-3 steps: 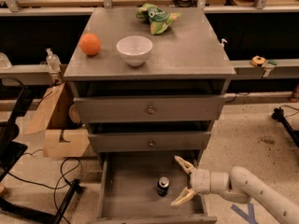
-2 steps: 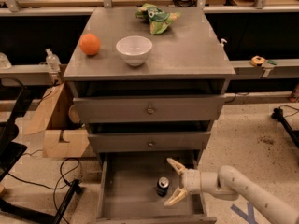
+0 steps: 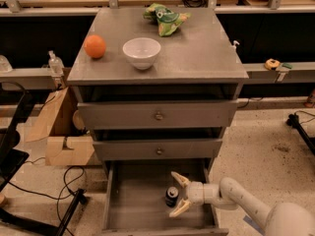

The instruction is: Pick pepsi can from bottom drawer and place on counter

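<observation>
The pepsi can (image 3: 172,196) stands upright in the open bottom drawer (image 3: 133,200), right of its middle. My gripper (image 3: 176,195) reaches in from the right, low inside the drawer, with its two pale fingers (image 3: 180,179) spread wide, one behind and one in front of the can's right side. The can sits at the mouth of the open fingers, not clamped. The counter (image 3: 197,53) is the grey top of the cabinet above.
On the counter are an orange (image 3: 95,46), a white bowl (image 3: 141,52) and a green chip bag (image 3: 166,18). Two upper drawers (image 3: 158,115) are partly open. A cardboard box (image 3: 64,136) and cables lie on the floor at left.
My gripper has moved left inside the drawer, from beside the can to having its open fingers around the can's right side. The can has not moved.
</observation>
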Robot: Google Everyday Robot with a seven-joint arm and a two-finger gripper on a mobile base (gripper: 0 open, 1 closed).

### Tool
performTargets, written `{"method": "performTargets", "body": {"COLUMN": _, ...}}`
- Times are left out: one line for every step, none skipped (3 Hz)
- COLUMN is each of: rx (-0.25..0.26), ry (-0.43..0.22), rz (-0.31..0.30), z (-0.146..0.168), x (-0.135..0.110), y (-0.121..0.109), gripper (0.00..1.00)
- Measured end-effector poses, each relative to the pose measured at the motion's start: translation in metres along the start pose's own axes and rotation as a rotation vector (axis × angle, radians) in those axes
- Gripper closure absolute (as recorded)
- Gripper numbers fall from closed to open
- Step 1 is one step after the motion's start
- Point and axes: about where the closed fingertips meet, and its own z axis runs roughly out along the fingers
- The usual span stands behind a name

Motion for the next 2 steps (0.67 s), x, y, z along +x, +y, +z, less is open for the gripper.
{"method": "performTargets", "body": {"rx": 0.007, "ry": 0.034, "rz": -0.002, "z": 0.001, "x": 0.038, "y": -0.020, "gripper": 0.00}}
{"method": "performTargets", "body": {"rx": -0.002, "ry": 0.100, "rz": -0.004, "z": 0.005, "x": 0.064, "y": -0.035, "gripper": 0.00}}
